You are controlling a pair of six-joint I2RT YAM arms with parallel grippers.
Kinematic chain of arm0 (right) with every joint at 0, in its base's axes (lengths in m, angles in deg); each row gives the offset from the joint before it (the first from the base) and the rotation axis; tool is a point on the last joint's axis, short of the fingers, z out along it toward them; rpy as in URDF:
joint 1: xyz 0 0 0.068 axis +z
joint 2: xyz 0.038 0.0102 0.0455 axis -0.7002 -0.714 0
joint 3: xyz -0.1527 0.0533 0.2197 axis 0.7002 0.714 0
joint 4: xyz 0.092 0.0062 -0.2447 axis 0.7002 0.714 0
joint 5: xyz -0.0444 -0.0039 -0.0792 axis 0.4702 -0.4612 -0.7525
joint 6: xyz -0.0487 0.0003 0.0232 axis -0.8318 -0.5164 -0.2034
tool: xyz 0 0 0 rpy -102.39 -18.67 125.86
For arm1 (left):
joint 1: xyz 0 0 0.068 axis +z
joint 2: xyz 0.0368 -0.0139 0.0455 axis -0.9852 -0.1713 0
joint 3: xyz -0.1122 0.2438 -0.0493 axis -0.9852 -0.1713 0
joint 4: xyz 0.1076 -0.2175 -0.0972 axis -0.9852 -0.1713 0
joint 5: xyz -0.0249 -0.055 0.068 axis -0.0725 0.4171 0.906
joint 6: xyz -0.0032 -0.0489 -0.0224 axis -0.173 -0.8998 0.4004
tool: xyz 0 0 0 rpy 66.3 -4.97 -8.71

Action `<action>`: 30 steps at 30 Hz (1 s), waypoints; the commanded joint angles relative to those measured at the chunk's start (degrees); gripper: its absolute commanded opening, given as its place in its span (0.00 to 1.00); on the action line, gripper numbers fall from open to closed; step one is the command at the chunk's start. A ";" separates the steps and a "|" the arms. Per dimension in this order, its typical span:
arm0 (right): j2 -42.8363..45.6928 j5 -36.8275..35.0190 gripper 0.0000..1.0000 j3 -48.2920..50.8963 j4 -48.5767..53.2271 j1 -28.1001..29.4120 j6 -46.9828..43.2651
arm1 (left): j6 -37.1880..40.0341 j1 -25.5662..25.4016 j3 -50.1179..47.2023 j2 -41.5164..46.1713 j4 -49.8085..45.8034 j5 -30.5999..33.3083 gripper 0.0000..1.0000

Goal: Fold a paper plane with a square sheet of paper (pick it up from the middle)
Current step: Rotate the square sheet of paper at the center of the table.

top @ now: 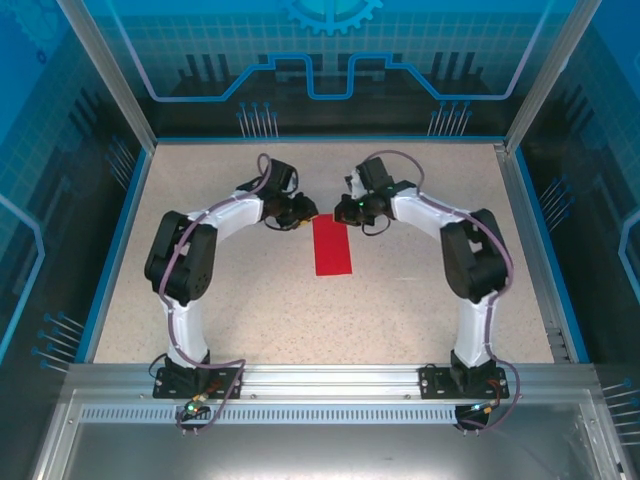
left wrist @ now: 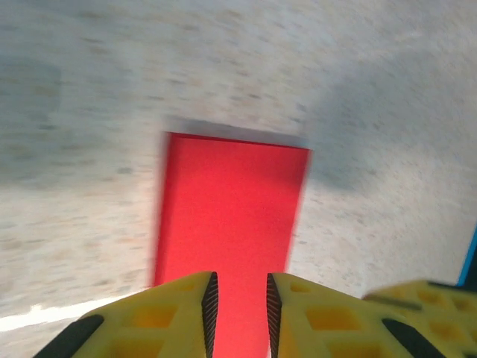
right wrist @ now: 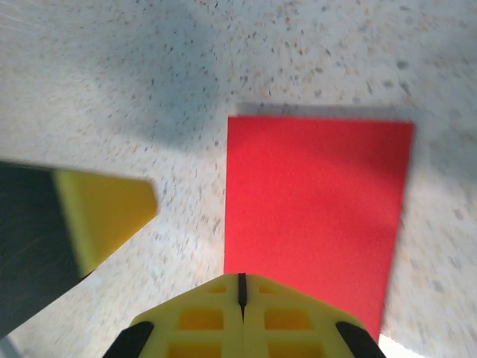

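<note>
The square sheet of paper [top: 332, 244] lies flat on the speckled table as a narrow red rectangle, about twice as long as it is wide. My left gripper [top: 303, 212] hovers over its far end. In the left wrist view the left gripper [left wrist: 238, 298] stands open by a narrow gap, and the red sheet [left wrist: 227, 209] shows through the gap beneath it. My right gripper [top: 346, 210] is at the same far end, and its jaws [right wrist: 241, 287] are shut tight over the edge of the sheet [right wrist: 320, 216], with nothing seen between them.
The table [top: 230, 300] is bounded by a blue rim and glass walls at the back and sides. A yellow finger of the left gripper [right wrist: 104, 212] shows close to the right gripper. Both arms arc inward, and their wrists nearly meet above the sheet.
</note>
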 commanded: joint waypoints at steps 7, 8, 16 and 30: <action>-14.74 -5.01 0.02 -15.50 11.48 2.02 -2.22 | -2.90 -0.16 -9.68 4.45 3.03 0.40 0.23; -15.41 -5.57 0.02 -16.14 12.13 1.89 -2.20 | -2.95 -0.33 -10.35 4.82 3.75 0.06 0.23; -13.63 -12.31 0.00 -10.89 14.17 -0.49 3.29 | 0.28 -3.96 -10.47 8.07 -1.81 6.91 0.19; 5.27 6.31 0.01 15.01 -8.95 -5.80 6.87 | -4.72 -13.85 -14.17 6.68 11.37 -7.52 0.08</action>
